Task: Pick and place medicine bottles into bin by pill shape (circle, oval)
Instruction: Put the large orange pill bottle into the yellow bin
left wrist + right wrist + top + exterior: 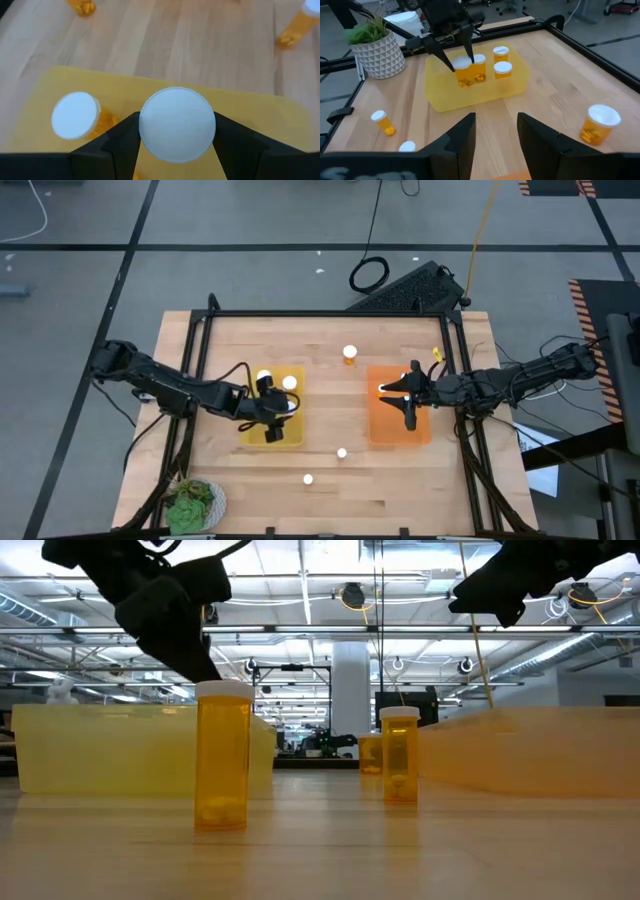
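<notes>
Placing step: left gripper (176, 145) fingers clamp white-capped pill bottle (177, 124) over yellow tray (240, 105). Next: lower, release. Right gripper (495, 131) fingers spread empty above orange tray (398, 430).

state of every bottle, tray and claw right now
left claw: shut on white-capped amber pill bottle, over yellow plastic tray
three amber bottles: upright in the yellow tray
right claw: open, empty
orange plastic tray: on the table
three amber bottles: upright on the wooden table
</notes>
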`<action>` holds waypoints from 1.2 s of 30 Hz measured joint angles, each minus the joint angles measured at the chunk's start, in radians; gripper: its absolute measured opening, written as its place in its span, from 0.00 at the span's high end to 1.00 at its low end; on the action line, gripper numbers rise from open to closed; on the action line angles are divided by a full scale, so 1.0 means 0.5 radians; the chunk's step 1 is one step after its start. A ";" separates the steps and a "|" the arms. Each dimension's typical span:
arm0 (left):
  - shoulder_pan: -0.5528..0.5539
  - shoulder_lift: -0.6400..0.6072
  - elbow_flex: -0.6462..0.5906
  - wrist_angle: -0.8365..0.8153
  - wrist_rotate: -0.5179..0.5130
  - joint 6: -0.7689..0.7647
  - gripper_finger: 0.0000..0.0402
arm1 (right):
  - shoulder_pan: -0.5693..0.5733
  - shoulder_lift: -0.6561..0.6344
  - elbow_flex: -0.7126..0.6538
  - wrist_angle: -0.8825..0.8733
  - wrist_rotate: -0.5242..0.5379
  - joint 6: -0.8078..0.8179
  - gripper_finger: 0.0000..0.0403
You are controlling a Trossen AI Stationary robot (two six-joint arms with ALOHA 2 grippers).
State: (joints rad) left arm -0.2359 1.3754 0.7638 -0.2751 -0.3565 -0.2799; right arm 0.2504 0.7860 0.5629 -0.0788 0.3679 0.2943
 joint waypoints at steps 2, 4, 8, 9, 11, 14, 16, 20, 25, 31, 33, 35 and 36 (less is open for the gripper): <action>0.000 0.000 -0.018 0.007 0.000 -0.026 0.43 | 0.000 0.000 0.000 0.000 0.001 0.000 0.65; 0.000 0.000 -0.035 0.020 0.000 -0.035 0.43 | 0.000 0.000 0.000 0.000 0.001 0.000 0.65; 0.000 0.000 -0.114 0.157 0.000 -0.029 0.43 | 0.000 0.000 0.000 0.000 0.001 0.000 0.65; 0.000 0.000 -0.131 0.181 0.000 -0.028 0.43 | 0.000 0.000 0.000 0.000 0.002 0.000 0.65; 0.000 0.000 -0.156 0.195 -0.001 -0.028 0.43 | 0.000 0.000 0.000 0.000 0.002 0.000 0.65; 0.000 0.000 -0.184 0.202 -0.001 -0.034 0.43 | 0.000 0.000 0.000 0.000 0.002 0.008 0.65; 0.000 0.000 -0.209 0.227 -0.001 -0.036 0.43 | 0.000 0.000 0.000 0.000 0.002 0.009 0.65; 0.000 0.000 -0.254 0.280 -0.001 -0.027 0.43 | 0.000 0.000 0.000 0.000 0.002 0.014 0.65; 0.000 0.001 -0.265 0.316 -0.001 -0.013 0.43 | 0.000 0.000 0.000 0.000 0.002 0.014 0.65; 0.002 0.040 -0.267 0.337 0.000 0.039 0.43 | 0.000 0.000 0.000 0.000 0.002 0.014 0.65; 0.002 0.053 -0.266 0.363 0.017 0.047 0.43 | 0.000 -0.001 0.000 -0.001 0.002 0.014 0.65; 0.002 0.072 -0.264 0.351 0.025 0.052 0.43 | 0.000 0.000 0.000 -0.001 0.000 0.014 0.65; 0.002 0.072 -0.268 0.336 0.031 0.068 0.43 | 0.000 -0.001 0.000 -0.001 0.000 0.015 0.65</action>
State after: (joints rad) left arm -0.2352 1.4113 0.6296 -0.1070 -0.3412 -0.2458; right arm 0.2504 0.7857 0.5629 -0.0792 0.3679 0.3019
